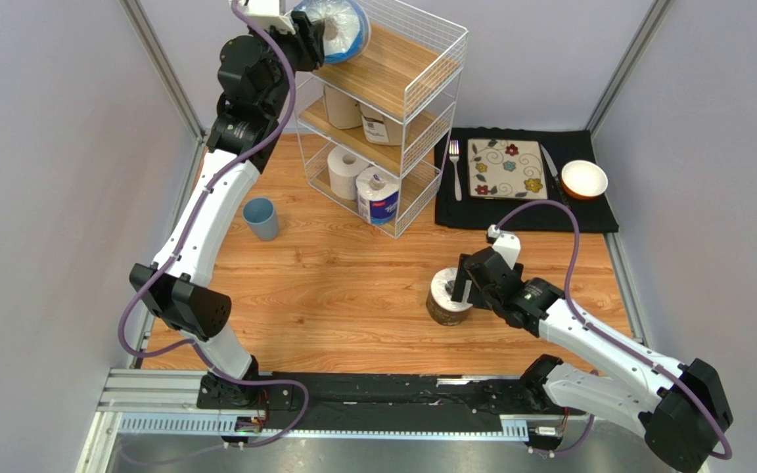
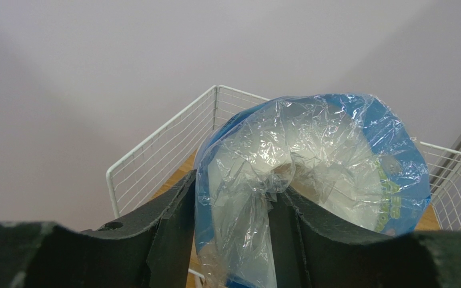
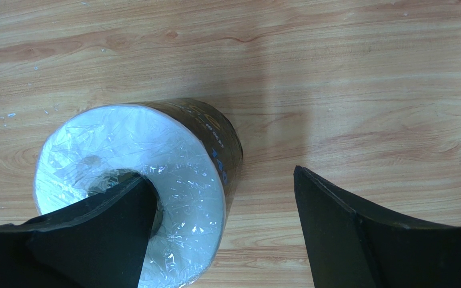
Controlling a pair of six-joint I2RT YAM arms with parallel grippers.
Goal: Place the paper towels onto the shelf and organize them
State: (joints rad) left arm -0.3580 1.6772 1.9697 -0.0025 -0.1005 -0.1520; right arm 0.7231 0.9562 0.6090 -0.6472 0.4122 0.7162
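Four rolls [image 1: 345, 173] sit low in the shelf [image 1: 430, 71]. Left claw [image 2: 233, 187] pinches the blue roll [image 2: 326, 157] at its top; right claw [image 3: 221, 177], spread, straddles the dark roll [image 3: 132, 150], still off the shelf.

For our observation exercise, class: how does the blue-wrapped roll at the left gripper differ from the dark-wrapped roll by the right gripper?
The blue-wrapped roll is held up at the shelf, by its top tier; the dark-wrapped roll stands upright on the table. The left gripper is clamped on the blue-wrapped roll; the right gripper is open, one finger over the dark-wrapped roll's core, one outside. Both are white paper under shiny wrapping.
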